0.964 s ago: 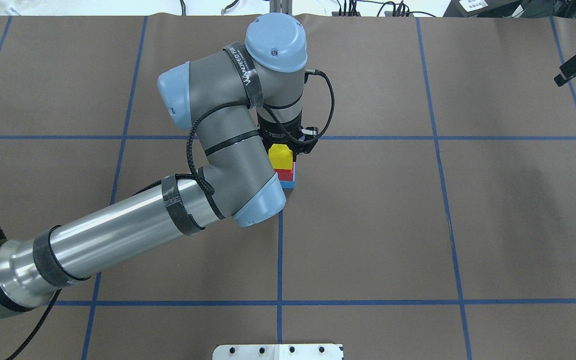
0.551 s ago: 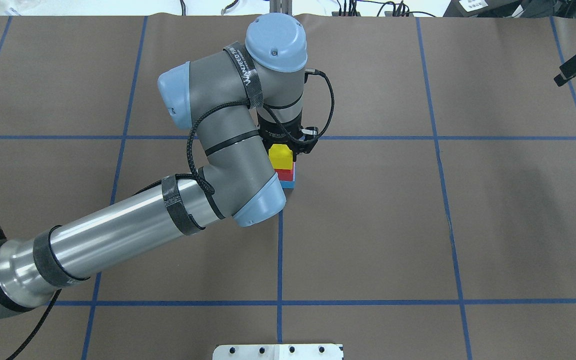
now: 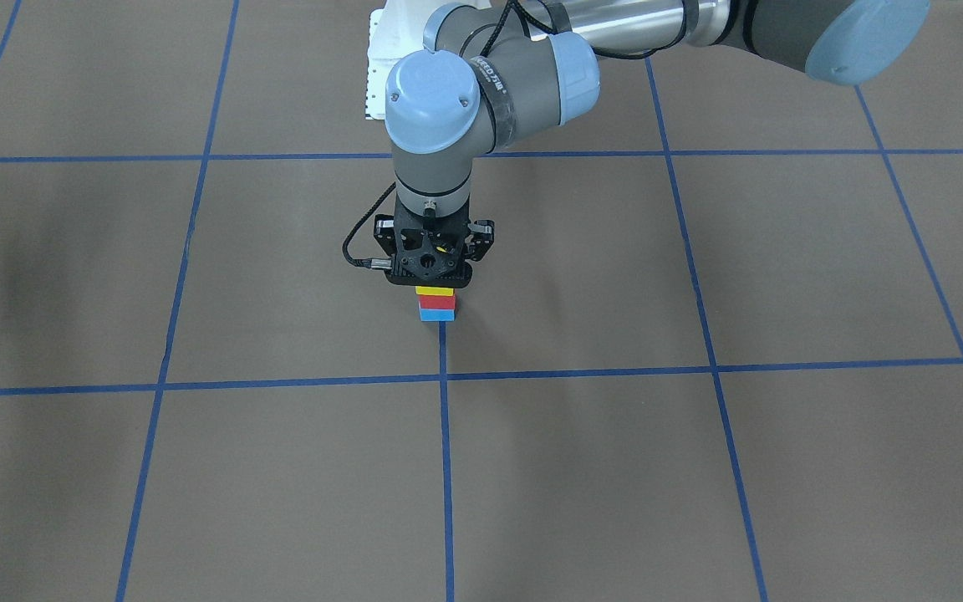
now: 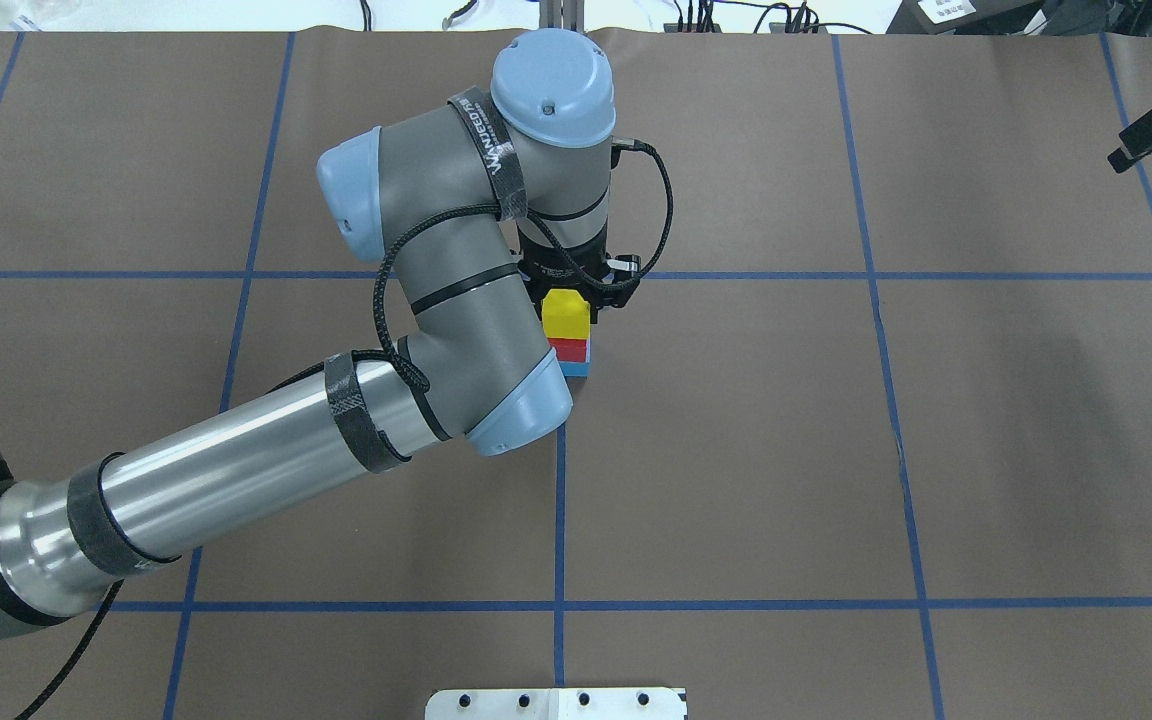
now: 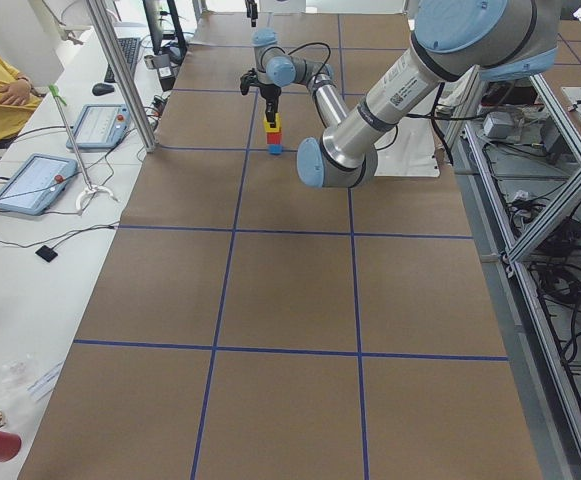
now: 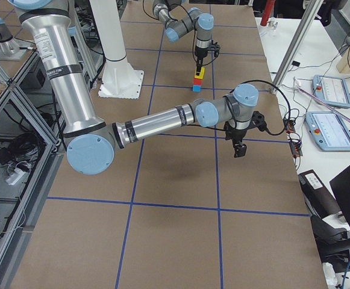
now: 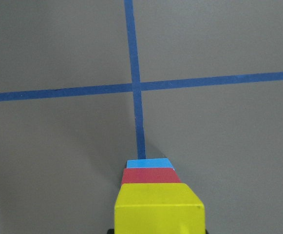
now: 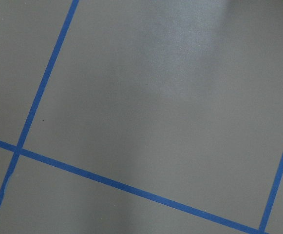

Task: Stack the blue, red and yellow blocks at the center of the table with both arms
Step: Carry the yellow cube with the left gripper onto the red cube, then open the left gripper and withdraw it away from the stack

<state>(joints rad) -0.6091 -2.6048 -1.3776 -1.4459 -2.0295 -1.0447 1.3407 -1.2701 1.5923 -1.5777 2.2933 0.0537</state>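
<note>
The left tool hangs directly over the stack, and its fingers are clamped on the yellow block. The yellow block sits uppermost, on the red block, which sits on the blue block. The column stands upright on the surface, on the central tape line and just to the robot's side of the tape crossing. Judged from this layout, the step in hand is the release of the top block and the withdrawal of the arm. The fingers should part evenly and fully before any travel, since a one-sided release could nudge the block off its seat. The retreat should then run straight up, with no sideways or twisting motion until the fingertips are above the yellow face. The left wrist view suggests the three blocks line up fairly well, though flush seating cannot be confirmed. The right tool hangs over bare surface well apart from the stack, and its grip state cannot be told. It is best kept away from the column.
</note>
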